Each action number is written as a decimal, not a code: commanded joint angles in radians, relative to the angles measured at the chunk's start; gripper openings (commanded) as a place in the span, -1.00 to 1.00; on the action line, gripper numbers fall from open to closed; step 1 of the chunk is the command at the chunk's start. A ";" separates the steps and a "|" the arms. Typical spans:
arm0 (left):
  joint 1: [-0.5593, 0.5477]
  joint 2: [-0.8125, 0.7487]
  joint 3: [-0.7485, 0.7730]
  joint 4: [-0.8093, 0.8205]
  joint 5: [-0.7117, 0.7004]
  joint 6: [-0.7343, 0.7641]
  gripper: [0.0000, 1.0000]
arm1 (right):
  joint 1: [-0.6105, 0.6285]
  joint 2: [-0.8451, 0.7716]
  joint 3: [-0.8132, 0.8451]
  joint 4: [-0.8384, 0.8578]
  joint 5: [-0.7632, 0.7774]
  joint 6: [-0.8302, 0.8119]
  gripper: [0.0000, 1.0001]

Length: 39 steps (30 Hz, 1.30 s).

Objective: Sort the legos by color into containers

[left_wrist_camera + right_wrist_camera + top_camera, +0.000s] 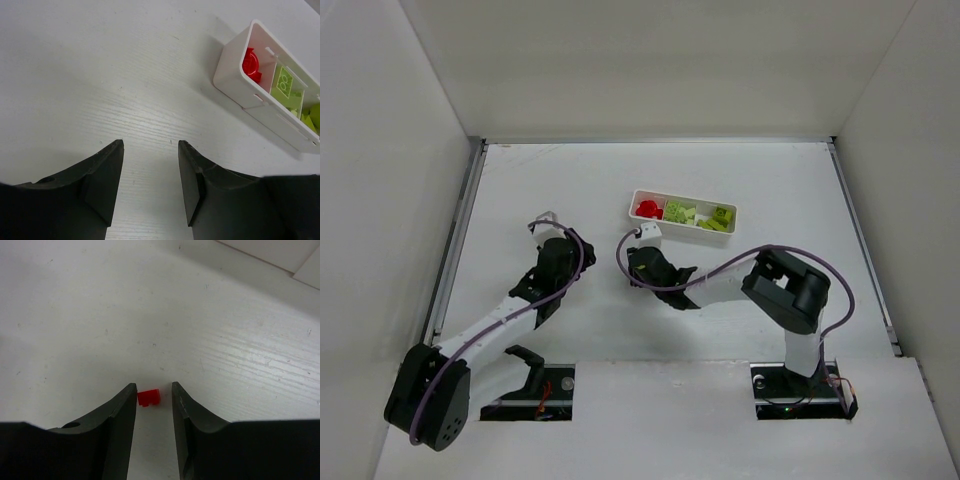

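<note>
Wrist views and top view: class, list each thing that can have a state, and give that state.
Left gripper: open, empty.
Red brick: loose on the table, not gripped.
Right gripper: open, fingers straddling that brick.
Tray: upright, red bricks in one end compartment, yellow-green bricks in the others.

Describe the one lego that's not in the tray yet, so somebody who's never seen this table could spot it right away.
Find the long white tray, then the right gripper on the near side of its red-filled end. Between that gripper's open black fingers a tiny red brick lies on the bare tabletop, the only lego seen outside the tray.
</note>
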 commanded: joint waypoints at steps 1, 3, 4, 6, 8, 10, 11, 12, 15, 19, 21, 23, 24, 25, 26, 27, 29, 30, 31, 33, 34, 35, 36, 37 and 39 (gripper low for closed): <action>0.017 -0.023 -0.013 0.021 0.007 -0.004 -0.10 | 0.015 0.037 0.011 -0.079 0.023 -0.020 -0.20; 0.026 -0.021 -0.019 0.027 0.014 -0.007 -0.10 | 0.022 0.041 0.014 -0.082 0.023 -0.030 -0.21; 0.031 -0.021 -0.022 0.028 0.017 -0.007 -0.10 | 0.027 0.039 0.014 -0.084 0.023 -0.040 -0.21; 0.037 -0.014 -0.019 0.030 0.022 -0.008 -0.09 | 0.035 0.028 0.006 -0.087 0.033 -0.046 -0.21; 0.046 -0.007 -0.016 0.031 0.031 -0.007 -0.08 | 0.041 0.025 0.002 -0.087 0.036 -0.047 -0.25; 0.051 -0.004 -0.023 0.038 0.033 -0.010 -0.05 | 0.047 0.025 -0.001 -0.090 0.037 -0.052 -0.26; 0.051 -0.001 -0.026 0.044 0.033 -0.011 -0.03 | 0.048 0.025 -0.004 -0.090 0.042 -0.052 -0.28; 0.054 0.005 -0.026 0.045 0.033 -0.014 0.00 | 0.048 0.025 -0.006 -0.092 0.045 -0.047 -0.32; 0.055 0.002 -0.037 0.047 0.033 -0.014 0.08 | 0.050 0.027 -0.009 -0.084 0.053 -0.041 -0.42; 0.055 0.002 -0.040 0.044 0.034 -0.016 0.17 | 0.052 -0.033 -0.026 -0.081 0.071 -0.023 -0.49; 0.057 -0.003 -0.049 0.050 0.034 -0.016 0.24 | 0.052 -0.097 -0.035 -0.081 0.062 -0.020 -0.50; 0.055 -0.003 -0.053 0.051 0.034 -0.021 0.34 | 0.052 -0.169 -0.047 -0.081 0.060 -0.023 -0.50; 0.051 0.003 -0.050 0.053 0.034 -0.019 0.38 | 0.044 -0.203 -0.053 -0.081 0.057 -0.018 -0.50; 0.046 0.006 -0.048 0.053 0.034 -0.013 0.42 | 0.030 -0.238 -0.056 -0.079 0.048 -0.015 -0.50; 0.045 0.006 -0.048 0.053 0.034 -0.013 0.47 | 0.009 -0.267 -0.058 -0.079 0.037 -0.024 -0.50; 0.042 0.006 -0.053 0.059 0.034 -0.016 0.50 | -0.014 -0.291 -0.052 -0.078 0.022 -0.031 -0.50; 0.032 0.008 -0.062 0.080 0.034 -0.021 0.55 | -0.080 -0.312 -0.024 -0.079 -0.012 -0.050 -0.50; 0.028 0.012 -0.062 0.085 0.036 -0.019 0.61 | -0.111 -0.312 -0.008 -0.079 -0.024 -0.054 -0.50; 0.022 0.016 -0.059 0.081 0.037 -0.015 0.68 | -0.137 -0.305 0.011 -0.076 -0.038 -0.054 -0.50; 0.011 0.011 -0.063 0.085 0.037 -0.011 1.00 | -0.192 -0.266 0.063 -0.073 -0.078 -0.060 -0.50; 0.005 0.005 -0.068 0.084 0.034 -0.013 1.00 | -0.217 -0.240 0.092 -0.072 -0.093 -0.063 -0.50; 0.000 0.000 -0.069 0.079 0.033 -0.014 1.00 | -0.235 -0.216 0.121 -0.079 -0.104 -0.063 -0.50; -0.001 -0.003 -0.071 0.076 0.033 -0.014 1.00 | -0.249 -0.191 0.150 -0.082 -0.110 -0.063 -0.49; -0.003 -0.009 -0.071 0.068 0.036 -0.014 1.00 | -0.266 -0.158 0.184 -0.082 -0.115 -0.064 -0.49; -0.014 -0.023 -0.082 0.061 0.028 -0.021 1.00 | -0.286 -0.104 0.239 -0.084 -0.127 -0.069 -0.49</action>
